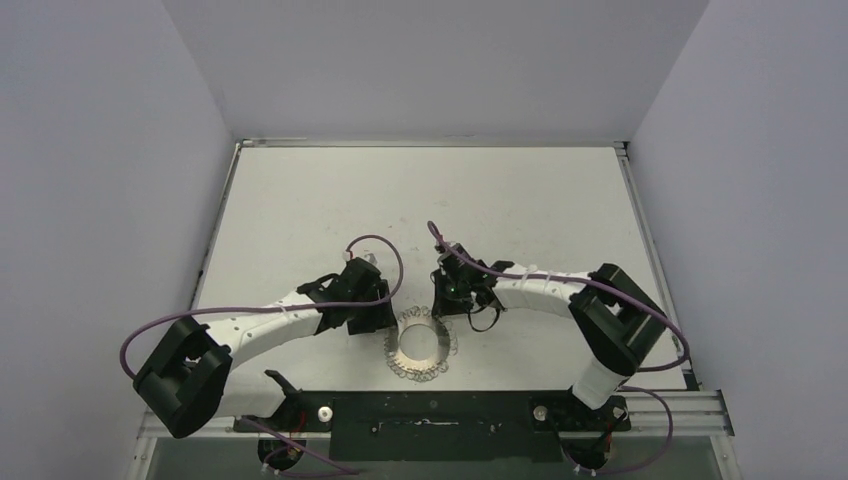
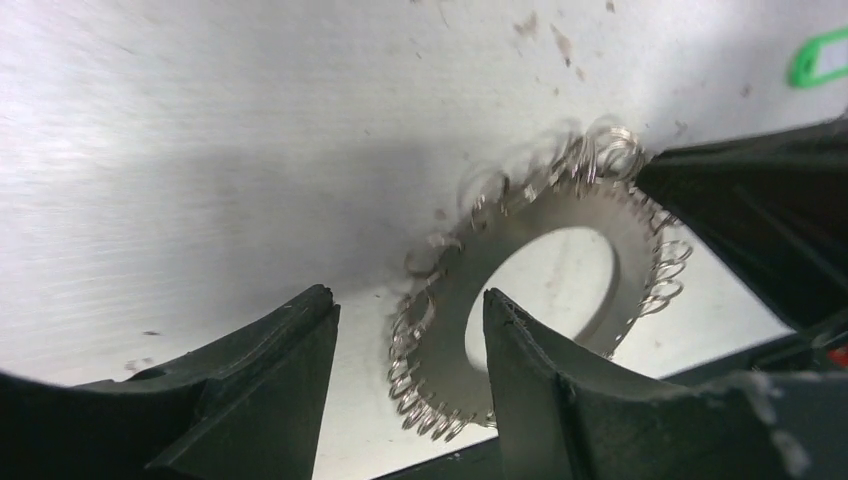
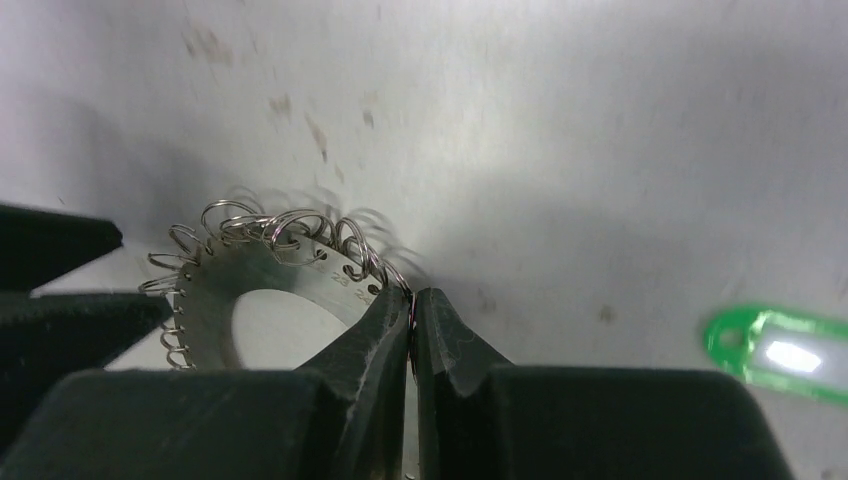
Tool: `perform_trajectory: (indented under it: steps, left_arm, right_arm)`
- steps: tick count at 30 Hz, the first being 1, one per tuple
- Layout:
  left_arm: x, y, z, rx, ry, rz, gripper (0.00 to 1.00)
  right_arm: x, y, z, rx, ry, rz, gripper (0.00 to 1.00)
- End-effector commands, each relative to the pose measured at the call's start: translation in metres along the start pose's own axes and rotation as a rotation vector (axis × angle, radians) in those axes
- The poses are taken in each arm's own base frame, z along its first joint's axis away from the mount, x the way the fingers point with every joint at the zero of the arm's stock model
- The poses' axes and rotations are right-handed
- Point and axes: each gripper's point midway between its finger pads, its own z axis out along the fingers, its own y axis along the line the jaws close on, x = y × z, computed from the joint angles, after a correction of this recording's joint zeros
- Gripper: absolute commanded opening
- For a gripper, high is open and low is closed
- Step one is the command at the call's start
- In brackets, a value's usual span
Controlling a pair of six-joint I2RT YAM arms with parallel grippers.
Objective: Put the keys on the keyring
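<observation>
The keyring (image 1: 421, 346), a flat silvery ring fringed with wire loops, lies on the table between my two grippers. In the left wrist view my left gripper (image 2: 405, 295) straddles the near band of the keyring (image 2: 545, 215): one finger stands in the hole, the other outside, with a gap beside the loops. My right gripper (image 3: 412, 292) is shut, with a wire loop at the edge of the keyring (image 3: 270, 265) pinched at its tips. Of the keys only the green tag (image 3: 780, 352) shows, lying on the table to the right, also visible at the corner of the left wrist view (image 2: 820, 58).
The right arm's black gripper (image 2: 760, 220) fills the right of the left wrist view, close to the ring. The left gripper's fingers (image 3: 60, 300) show at the left of the right wrist view. Both arms (image 1: 560, 290) crowd the near middle of the white table (image 1: 420, 190).
</observation>
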Motion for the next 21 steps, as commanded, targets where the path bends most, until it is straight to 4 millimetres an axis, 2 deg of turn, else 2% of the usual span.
perform_trajectory:
  steps: [1,3,6,9,12,17,21]
  left_arm:
    - [-0.033,0.016,-0.013,-0.16,-0.088,0.074,0.55]
    - [-0.041,0.017,-0.017,-0.187,-0.096,0.086,0.58]
    - [-0.053,0.02,-0.022,-0.213,-0.107,0.087,0.62]
    - [-0.062,0.024,-0.024,-0.222,-0.119,0.075,0.74]
    - [-0.069,0.025,-0.024,-0.201,-0.126,0.052,0.76]
    - [-0.077,0.033,-0.02,-0.157,-0.118,-0.013,0.76]
    - [-0.072,0.04,-0.01,-0.097,-0.087,-0.089,0.75]
  right_arm:
    - [-0.044,0.003,0.025,-0.069,-0.014,0.027,0.0]
    - [-0.062,0.011,0.037,-0.111,-0.013,0.048,0.0]
    - [-0.079,0.016,0.048,-0.109,-0.005,0.035,0.01]
    - [-0.087,0.017,0.054,-0.08,0.021,0.011,0.06]
    - [-0.091,0.015,0.054,-0.053,0.029,-0.006,0.12]
    - [-0.081,0.01,0.054,-0.044,0.05,0.008,0.23]
    - [-0.058,0.002,0.057,-0.035,0.091,0.029,0.24]
